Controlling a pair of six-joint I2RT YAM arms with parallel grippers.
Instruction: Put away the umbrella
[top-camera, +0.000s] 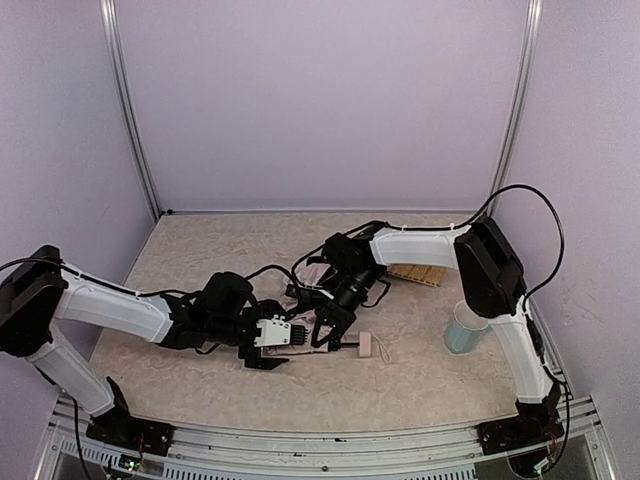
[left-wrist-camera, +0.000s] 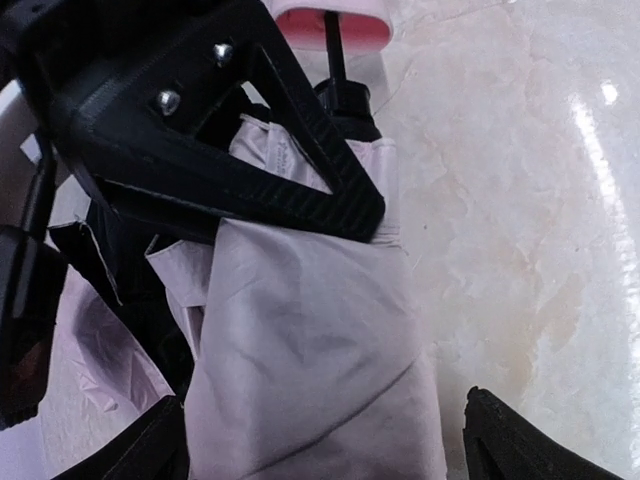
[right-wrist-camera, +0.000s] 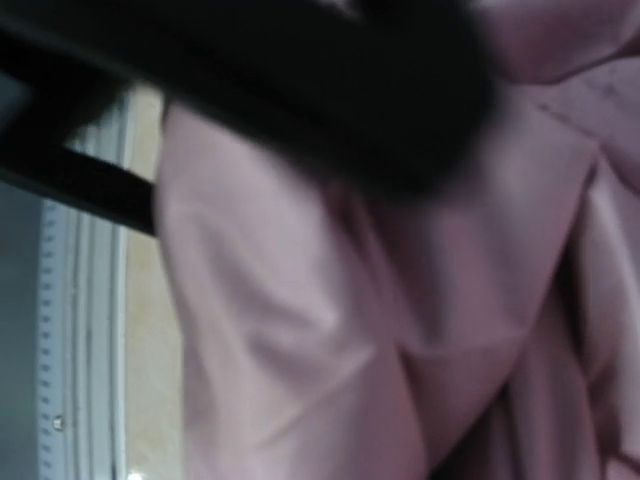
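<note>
The left fingers (left-wrist-camera: 520, 445) stand apart, one on each side of the folded umbrella (left-wrist-camera: 310, 350). The near one lies just beside the pale pink fabric, and the other shows a sliver of tabletop (left-wrist-camera: 520, 250) between itself and the cloth. The right fingers (left-wrist-camera: 250, 150) lie across the top of the same bundle, nearer the handle end. One black finger presses on the fabric, but I cannot tell whether the pair is clamped on it, since the right wrist view shows only blurred pink cloth under a dark bar.

The umbrella lies flat on the tabletop, near the middle and between the two arms. In the top view its long axis runs roughly left to right. The thin dark shaft (left-wrist-camera: 333, 55) sticks out of the bundle towards the robot's right and ends in the small pale pink handle (top-camera: 370, 346). Loose fabric and black lining spill out beside the left fingers.

Further right, a woven bamboo tray (top-camera: 415, 272) lies behind the right arm, and a pale cup (top-camera: 463, 328) stands near that arm.
</note>
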